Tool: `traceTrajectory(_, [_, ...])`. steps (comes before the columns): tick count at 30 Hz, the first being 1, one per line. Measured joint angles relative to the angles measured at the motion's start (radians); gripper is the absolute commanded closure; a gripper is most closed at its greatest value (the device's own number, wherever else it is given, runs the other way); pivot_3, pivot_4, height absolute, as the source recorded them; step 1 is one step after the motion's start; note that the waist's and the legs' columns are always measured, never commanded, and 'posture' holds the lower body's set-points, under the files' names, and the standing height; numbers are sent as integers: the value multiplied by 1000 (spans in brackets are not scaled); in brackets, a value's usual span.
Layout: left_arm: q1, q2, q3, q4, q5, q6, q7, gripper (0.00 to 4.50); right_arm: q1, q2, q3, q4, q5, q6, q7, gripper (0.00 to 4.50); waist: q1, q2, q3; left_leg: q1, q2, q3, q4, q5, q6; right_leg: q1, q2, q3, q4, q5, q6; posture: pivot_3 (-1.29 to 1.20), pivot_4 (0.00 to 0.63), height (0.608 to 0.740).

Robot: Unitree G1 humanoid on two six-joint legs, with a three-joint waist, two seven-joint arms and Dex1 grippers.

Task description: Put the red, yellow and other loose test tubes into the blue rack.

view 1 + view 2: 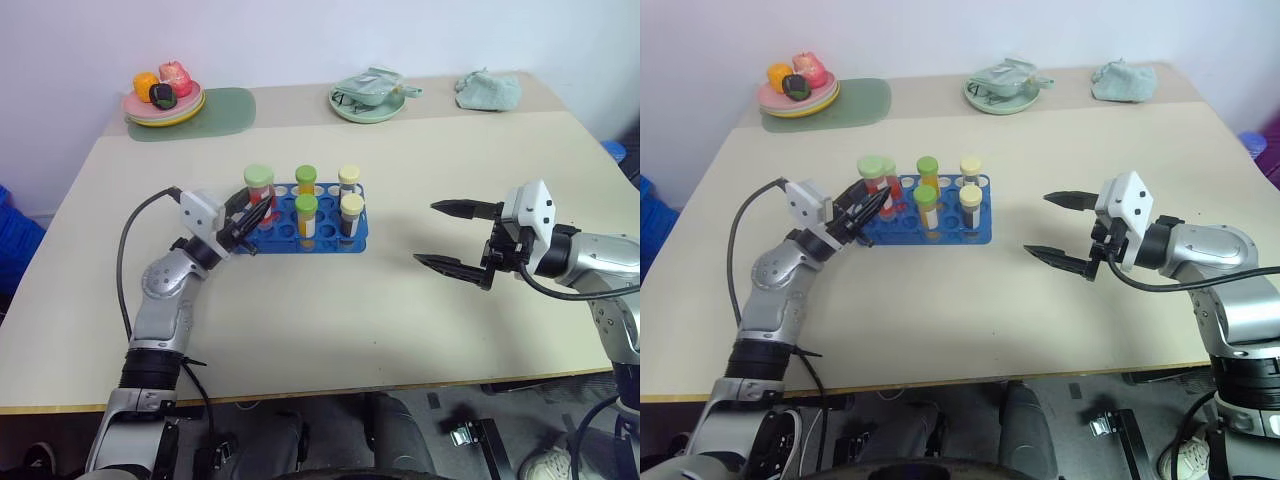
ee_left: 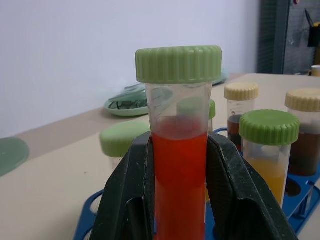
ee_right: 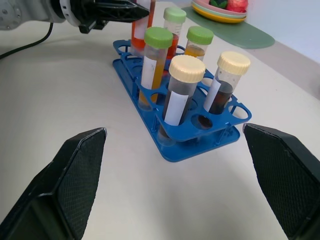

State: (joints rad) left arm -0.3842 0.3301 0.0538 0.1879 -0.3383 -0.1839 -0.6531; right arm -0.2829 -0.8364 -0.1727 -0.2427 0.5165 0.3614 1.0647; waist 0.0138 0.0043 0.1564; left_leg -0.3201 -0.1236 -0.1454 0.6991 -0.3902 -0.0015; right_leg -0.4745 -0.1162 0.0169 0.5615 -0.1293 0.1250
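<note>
rack: blue rack (image 1: 322,236) mid-table, five capped tubes seated | left end effector (image 1: 256,222) pinching red tube (image 1: 260,198) over rack's 9 o'clock end, looks not yet seated | right end effector (image 1: 452,238) spread, empty, 3 o'clock of rack | left: seat red tube, release

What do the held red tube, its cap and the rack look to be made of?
Red tube: clear, smooth plastic by the look; the liquid and faint printed marks show through, though glass can't be ruled out. Cap: matte pale green plastic with moulded ribs around the side. Rack: glossy bright blue moulded plastic, with sheen on the hole rims. The left gripper is shut on the tube.
</note>
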Motion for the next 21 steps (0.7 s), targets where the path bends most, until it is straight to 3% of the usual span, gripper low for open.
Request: traceTrajectory(21, [55, -20, 13, -20, 23, -31, 13, 3539, -1, -7, 0, 1, 0, 0, -6, 0, 1, 0, 0, 0, 0, 0, 0, 0, 0, 0, 0, 0, 0, 0, 0, 0, 150, 740])
